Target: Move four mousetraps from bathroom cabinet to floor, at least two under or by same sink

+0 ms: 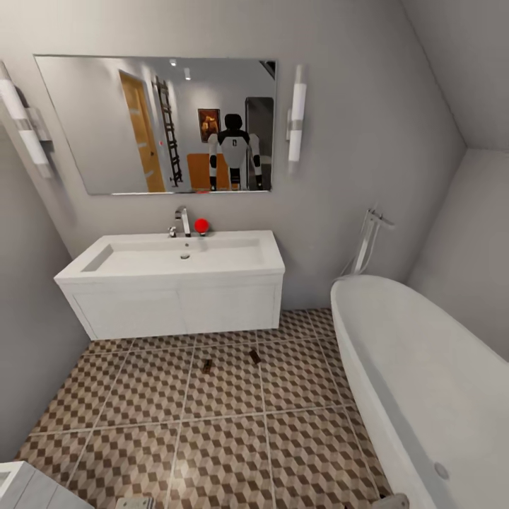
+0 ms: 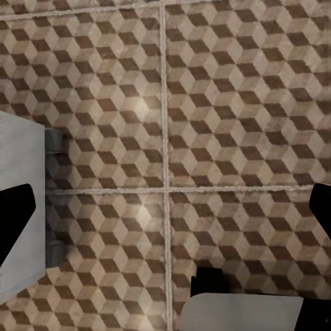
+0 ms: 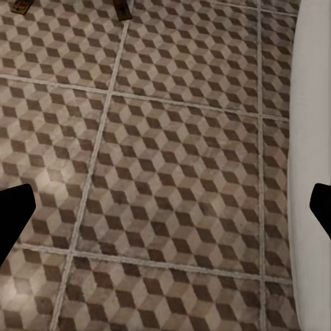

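Head view: two mousetraps (image 1: 207, 366) lie on the bathroom floor (image 1: 226, 438) just before the sink (image 1: 177, 258). Left wrist: the left gripper (image 2: 165, 214) hangs spread, holding nothing. Right wrist: the right gripper (image 3: 165, 207) likewise, traps ahead (two more probably await fetching).

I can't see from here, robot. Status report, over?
Both grippers open, empty. Two mousetraps on floor before sink. Path clear.

Left gripper (image 2: 165, 214) and right gripper (image 3: 165, 207) both point down, fingers spread wide with nothing between them, dark fingertips at the frame edges in each wrist view.
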